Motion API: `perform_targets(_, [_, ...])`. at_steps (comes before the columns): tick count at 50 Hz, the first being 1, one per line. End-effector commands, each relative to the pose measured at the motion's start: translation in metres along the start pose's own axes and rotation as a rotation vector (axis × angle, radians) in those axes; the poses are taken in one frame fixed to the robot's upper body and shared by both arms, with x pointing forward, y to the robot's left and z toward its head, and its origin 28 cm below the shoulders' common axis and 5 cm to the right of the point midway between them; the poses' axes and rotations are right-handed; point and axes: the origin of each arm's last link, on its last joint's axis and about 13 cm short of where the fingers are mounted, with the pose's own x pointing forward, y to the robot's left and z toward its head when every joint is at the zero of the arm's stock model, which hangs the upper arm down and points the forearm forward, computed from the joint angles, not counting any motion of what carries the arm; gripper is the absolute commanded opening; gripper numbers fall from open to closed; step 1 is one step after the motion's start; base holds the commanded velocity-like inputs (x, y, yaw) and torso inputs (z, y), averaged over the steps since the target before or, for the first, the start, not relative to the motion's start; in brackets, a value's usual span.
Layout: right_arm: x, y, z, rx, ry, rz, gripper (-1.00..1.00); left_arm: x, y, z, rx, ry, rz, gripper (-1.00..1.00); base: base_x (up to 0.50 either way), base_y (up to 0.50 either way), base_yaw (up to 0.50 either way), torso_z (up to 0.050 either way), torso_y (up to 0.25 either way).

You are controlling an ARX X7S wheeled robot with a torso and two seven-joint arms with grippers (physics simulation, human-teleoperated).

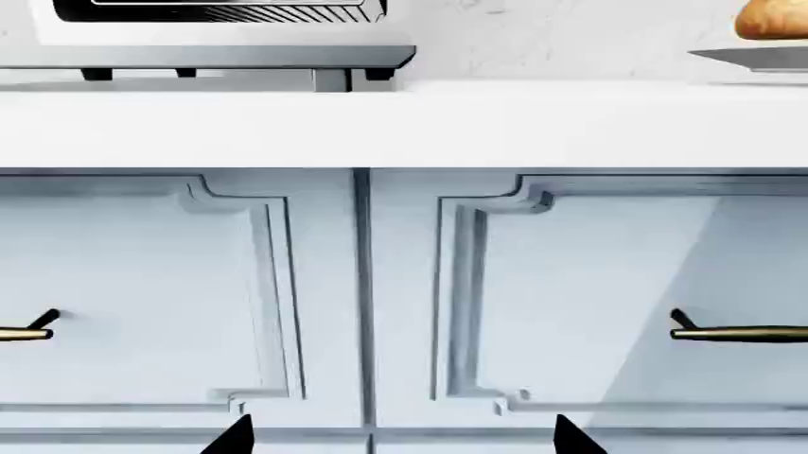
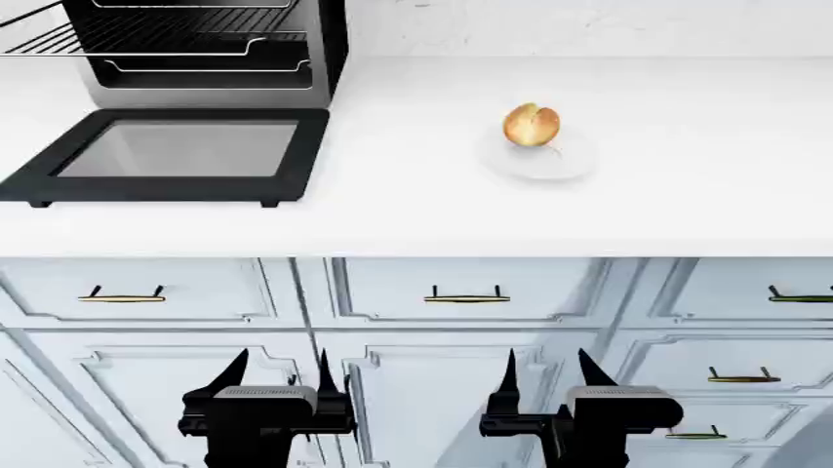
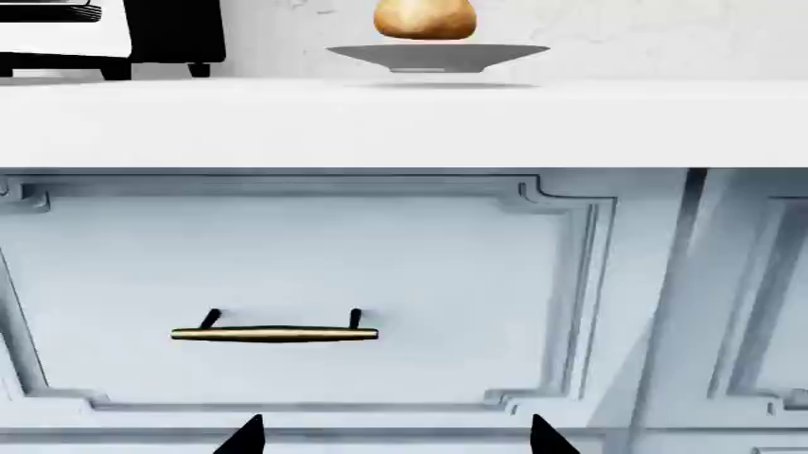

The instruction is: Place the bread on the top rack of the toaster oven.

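The bread is a golden-brown bun on a flat white plate on the white counter; it also shows in the right wrist view and at the edge of the left wrist view. The toaster oven stands at the counter's back left with its glass door dropped open. The top rack sticks out of the dark interior. My left gripper and right gripper are both open and empty, low in front of the cabinet doors, well below the counter.
White cabinet drawers with brass handles run under the counter edge. A lower wire shelf sits inside the oven. A pale wall backs the counter.
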Motion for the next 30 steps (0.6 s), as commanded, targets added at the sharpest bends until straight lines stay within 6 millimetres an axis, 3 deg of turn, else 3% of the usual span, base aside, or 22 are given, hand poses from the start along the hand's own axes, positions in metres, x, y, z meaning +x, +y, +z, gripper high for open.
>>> perform_targets(1, [0.0,0.0,0.0,0.001,-0.002,-0.002,1.0,0.0,0.0,0.001,-0.001,0.001,0.001,1.0,0.0,0.0,0.0,0.0,0.0])
perform_targets(10, [0.0,0.0,0.0,0.005,-0.003,-0.001,1.0,0.0,0.0,0.0,0.01,0.008,-0.004,1.0,0.0,0.0,0.0,0.0,0.0])
perform_targets(11, [0.002,-0.001,-0.017,-0.001,0.023,0.021,1.0,0.001,-0.004,-0.012,0.133,-0.008,-0.025,1.0,0.0,0.0,0.0,0.0,0.0])
perform_targets(12, [0.0,0.0,0.0,0.007,-0.003,-0.002,1.0,0.0,0.0,0.0,0.012,0.009,-0.001,1.0,0.0,0.0,0.0,0.0,0.0])
perform_targets(18, [0.001,0.002,0.042,-0.046,-0.039,0.008,1.0,0.0,0.008,0.043,0.016,0.01,0.021,1.0,0.0,0.0,0.0,0.0,0.0])
perform_targets(26, [0.003,0.0,0.111,-0.076,-0.064,-0.002,1.0,0.012,0.018,0.127,-0.027,-0.048,-0.005,1.0,0.0,0.0,0.0,0.0,0.0])
perform_targets(30, [0.002,-0.002,0.133,-0.105,-0.07,-0.007,1.0,0.019,0.02,0.149,-0.003,-0.103,0.014,1.0,0.0,0.0,0.0,0.0,0.0])
